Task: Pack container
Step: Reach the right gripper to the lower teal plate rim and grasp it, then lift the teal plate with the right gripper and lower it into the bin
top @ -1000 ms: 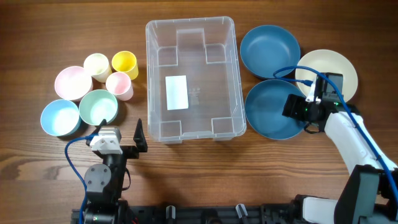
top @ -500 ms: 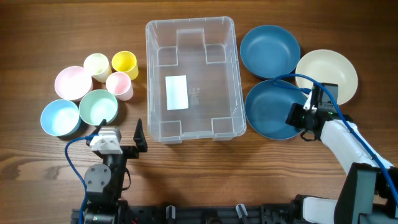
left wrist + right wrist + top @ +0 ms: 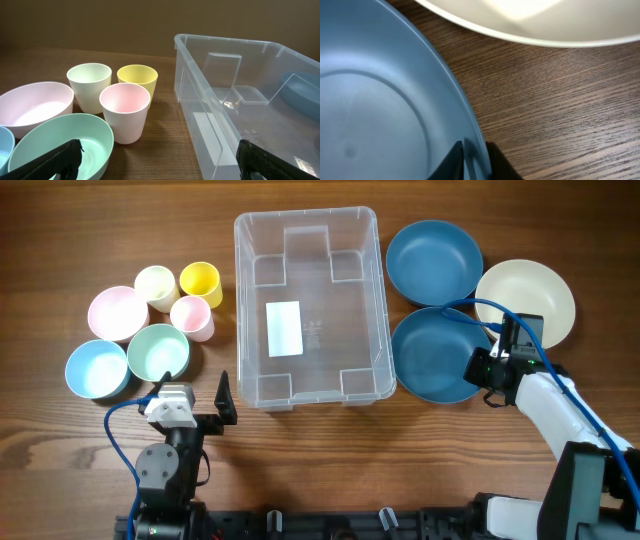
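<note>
The container (image 3: 306, 216) is a clear plastic bin with a white label on its bottom, standing empty at the table's centre; its far left corner shows in the left wrist view (image 3: 225, 45). My right gripper (image 3: 482, 367) (image 3: 475, 150) is shut on the right rim of the nearer dark blue bowl (image 3: 435, 355) (image 3: 380, 100), one finger inside the rim and one outside. My left gripper (image 3: 192, 393) (image 3: 160, 157) stands open near the front edge, left of the container, with nothing between its fingers.
A second dark blue bowl (image 3: 434, 262) and a cream bowl (image 3: 525, 300) (image 3: 535, 20) lie right of the container. To its left are pink (image 3: 118, 313), mint (image 3: 158, 352) and light blue (image 3: 97, 369) bowls, and cream (image 3: 156, 286), yellow (image 3: 200, 282) and pink (image 3: 192, 318) cups.
My right gripper has come down a little and shut on the nearer blue bowl's rim, and the bowl has shifted slightly left. The left arm has not moved.
</note>
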`<state>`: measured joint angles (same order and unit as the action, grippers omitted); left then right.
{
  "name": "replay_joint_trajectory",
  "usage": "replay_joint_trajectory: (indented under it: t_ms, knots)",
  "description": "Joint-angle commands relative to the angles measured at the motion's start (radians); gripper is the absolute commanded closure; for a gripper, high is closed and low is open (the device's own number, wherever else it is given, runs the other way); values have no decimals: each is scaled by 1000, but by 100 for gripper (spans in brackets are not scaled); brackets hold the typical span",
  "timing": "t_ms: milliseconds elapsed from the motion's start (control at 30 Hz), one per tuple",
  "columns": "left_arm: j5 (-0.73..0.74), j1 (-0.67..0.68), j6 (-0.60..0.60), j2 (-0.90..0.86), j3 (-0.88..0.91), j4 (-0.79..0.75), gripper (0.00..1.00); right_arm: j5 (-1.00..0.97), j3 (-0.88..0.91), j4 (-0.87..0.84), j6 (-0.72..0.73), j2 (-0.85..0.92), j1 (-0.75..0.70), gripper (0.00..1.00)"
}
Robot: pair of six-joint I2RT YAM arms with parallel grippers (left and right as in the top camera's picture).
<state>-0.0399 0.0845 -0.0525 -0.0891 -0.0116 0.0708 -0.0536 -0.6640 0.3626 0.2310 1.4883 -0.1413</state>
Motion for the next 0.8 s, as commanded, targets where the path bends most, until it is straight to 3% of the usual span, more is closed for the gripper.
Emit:
replay_joint_trajectory:
  t_ms: [0, 300, 767]
  knots:
    - [-14, -3, 19, -3, 6, -3, 0, -22, 2, 8, 5, -4, -4, 94]
    - [-14, -3, 20, -3, 6, -3, 0, -64, -23, 73, -30, -78, -4, 96]
    - [-14, -3, 19, -3, 6, -3, 0, -93, -45, 145, -16, -560, -4, 96]
